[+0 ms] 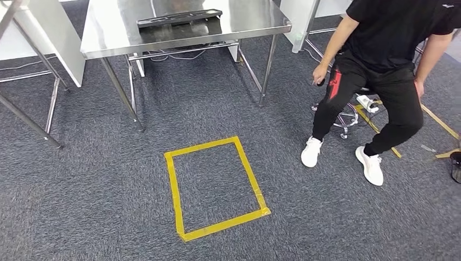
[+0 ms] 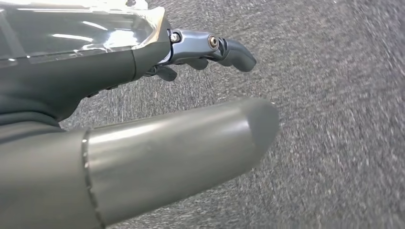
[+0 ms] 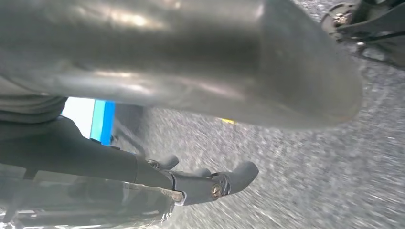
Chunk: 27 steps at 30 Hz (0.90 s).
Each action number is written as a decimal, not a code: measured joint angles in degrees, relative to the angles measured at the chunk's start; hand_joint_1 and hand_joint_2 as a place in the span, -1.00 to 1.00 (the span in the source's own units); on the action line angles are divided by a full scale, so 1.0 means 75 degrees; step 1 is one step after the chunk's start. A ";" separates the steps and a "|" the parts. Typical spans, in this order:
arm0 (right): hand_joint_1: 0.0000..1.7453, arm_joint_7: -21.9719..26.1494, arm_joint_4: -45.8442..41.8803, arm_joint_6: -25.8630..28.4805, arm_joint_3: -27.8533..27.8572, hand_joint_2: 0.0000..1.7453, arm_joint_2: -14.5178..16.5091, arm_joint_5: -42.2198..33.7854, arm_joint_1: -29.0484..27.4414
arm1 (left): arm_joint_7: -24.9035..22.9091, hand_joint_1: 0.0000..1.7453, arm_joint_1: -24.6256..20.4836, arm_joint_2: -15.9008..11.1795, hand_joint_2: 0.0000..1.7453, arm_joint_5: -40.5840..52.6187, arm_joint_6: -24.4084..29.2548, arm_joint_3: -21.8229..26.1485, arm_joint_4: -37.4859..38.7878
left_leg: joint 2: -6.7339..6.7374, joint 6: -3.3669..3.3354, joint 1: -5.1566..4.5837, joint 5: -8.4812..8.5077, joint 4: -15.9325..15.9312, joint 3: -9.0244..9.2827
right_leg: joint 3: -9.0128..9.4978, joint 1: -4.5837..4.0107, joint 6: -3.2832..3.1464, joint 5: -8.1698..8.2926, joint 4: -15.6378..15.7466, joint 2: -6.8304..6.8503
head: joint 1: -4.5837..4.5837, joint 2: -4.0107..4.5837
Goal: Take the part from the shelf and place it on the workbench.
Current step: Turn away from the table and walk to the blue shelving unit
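Right, one long dark part [image 1: 179, 18] lies flat on the steel workbench [image 1: 108, 32], toward its near edge, nothing touching it. One workbench counted, with four thin legs visible; cables hang under it. Two white panels on metal frames flank it, one at left [image 1: 51, 38] and one at right [image 1: 299, 19].

One yellow tape rectangle [image 1: 215, 187] is stuck on the grey carpet [image 1: 98, 190], in front of the workbench and well apart from its legs. More yellow tape strips [image 1: 435, 122] run along the floor at far right.

One person [image 1: 380, 70] in black clothes and two white shoes sits on a stool to the right of the workbench, one hand hanging near the knee. A white power strip [image 1: 368, 103] lies on the floor just behind the legs.

Left hand [image 2: 191, 95]: hangs over bare carpet, thumb and dark fingers apart, grasping nothing, released. Right hand [image 3: 205, 143]: same, thumb and fingers spread with carpet between them, holding nothing. One blue and white object [image 3: 93, 119] sits behind the right hand; can't tell what it is.
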State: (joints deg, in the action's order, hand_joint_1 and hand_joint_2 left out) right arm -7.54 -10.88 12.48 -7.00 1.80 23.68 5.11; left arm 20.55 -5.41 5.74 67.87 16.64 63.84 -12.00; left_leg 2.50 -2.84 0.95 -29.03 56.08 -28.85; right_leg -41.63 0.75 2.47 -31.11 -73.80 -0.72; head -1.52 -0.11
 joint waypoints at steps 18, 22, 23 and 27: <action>-1.00 -0.0063 0.0040 0.0001 0.0016 -1.00 0.0020 0.0091 -0.0027 | 0.0110 -1.00 0.0014 0.0031 -1.00 -0.0028 0.0038 -0.0006 -0.0002 | -0.0552 0.0343 0.0090 -0.0337 0.1159 -0.0520 | 0.1336 0.0006 -0.0333 0.0711 0.2263 -0.0430 | 0.0028 0.0000; -1.00 -0.0067 0.0043 0.0001 0.0018 -1.00 0.0041 0.0080 -0.0002 | 0.0131 -1.00 0.0007 0.0023 -1.00 -0.0012 0.0043 -0.0009 -0.0002 | -0.0790 0.0266 0.0031 -0.0034 0.0246 -0.0127 | 0.1180 -0.0041 -0.0174 0.0777 0.2193 -0.0726 | 0.0023 0.0000; -1.00 -0.0067 0.0045 0.0001 0.0020 -1.00 0.0037 0.0079 -0.0009 | 0.0135 -1.00 0.0004 0.0032 -1.00 -0.0012 0.0044 -0.0010 -0.0001 | -0.0696 0.0214 0.0023 0.0008 0.0211 -0.0129 | 0.1130 -0.0041 -0.0111 0.0812 0.2206 -0.0800 | 0.0022 0.0000; -1.00 -0.0079 0.0052 0.0000 0.0028 -1.00 0.0034 0.0079 -0.0007 | 0.0140 -1.00 0.0003 0.0066 -1.00 -0.0012 0.0050 -0.0009 -0.0002 | -0.0291 0.0015 0.0019 0.0190 0.0022 -0.0108 | 0.0587 -0.0036 -0.0074 0.0324 0.1292 -0.0228 | -0.0016 0.0000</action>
State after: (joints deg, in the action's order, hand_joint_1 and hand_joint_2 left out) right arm -8.13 -10.49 12.48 -6.79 2.05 24.27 5.06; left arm 21.59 -5.39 6.23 67.78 17.01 63.78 -12.02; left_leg 0.32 -2.73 1.09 -27.61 56.24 -29.67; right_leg -37.23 0.48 1.91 -28.68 -64.11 -2.43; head -1.64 -0.11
